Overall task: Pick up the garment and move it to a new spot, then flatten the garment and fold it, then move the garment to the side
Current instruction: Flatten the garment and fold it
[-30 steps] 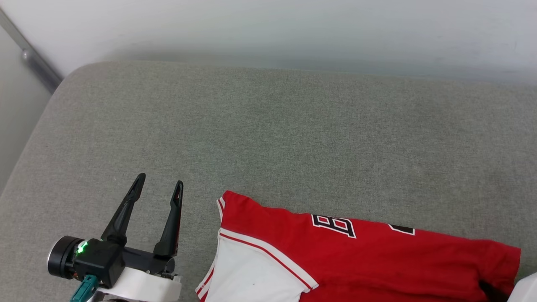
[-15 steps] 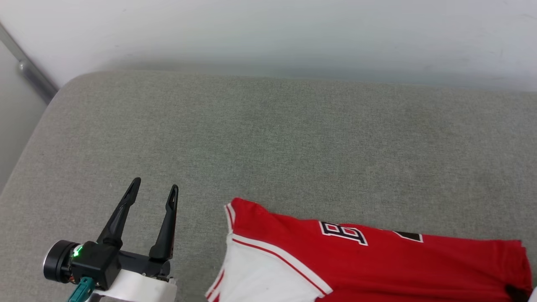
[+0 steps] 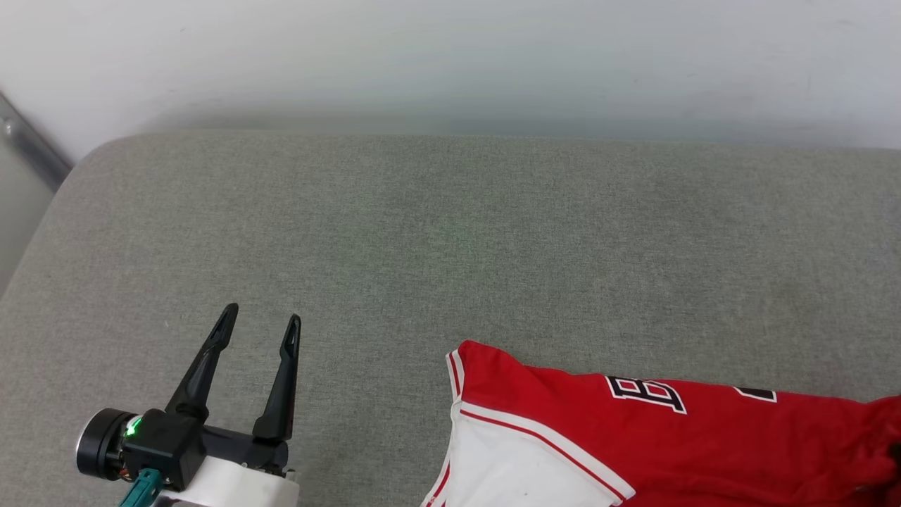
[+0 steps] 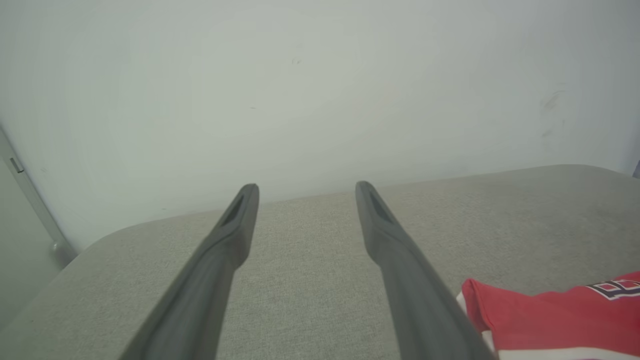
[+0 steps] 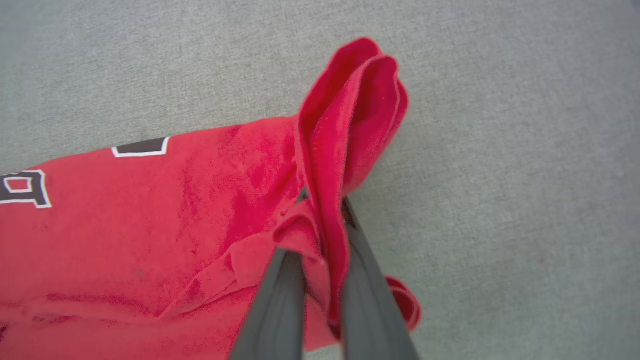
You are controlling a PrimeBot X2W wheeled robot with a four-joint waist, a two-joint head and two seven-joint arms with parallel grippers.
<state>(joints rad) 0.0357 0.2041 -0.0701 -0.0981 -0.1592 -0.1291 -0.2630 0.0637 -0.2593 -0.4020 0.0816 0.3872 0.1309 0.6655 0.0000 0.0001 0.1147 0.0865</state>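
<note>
Garment [image 3: 669, 443] dragged right across cushion [image 3: 422, 232], right gripper [image 5: 324, 210] jaws pinching its hem; left gripper [image 3: 262, 315] jaws spread; relocation underway.

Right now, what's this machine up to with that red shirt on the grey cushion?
The robot's right gripper is shut on a bunched-up edge of the red jersey-style T-shirt with a white sleeve and black-and-white lettering. The rest of the shirt lies on the grey fabric cushion. The left gripper is open and empty, to the left of the shirt. So one arm has hold of the shirt, and the other waits beside it.
</note>
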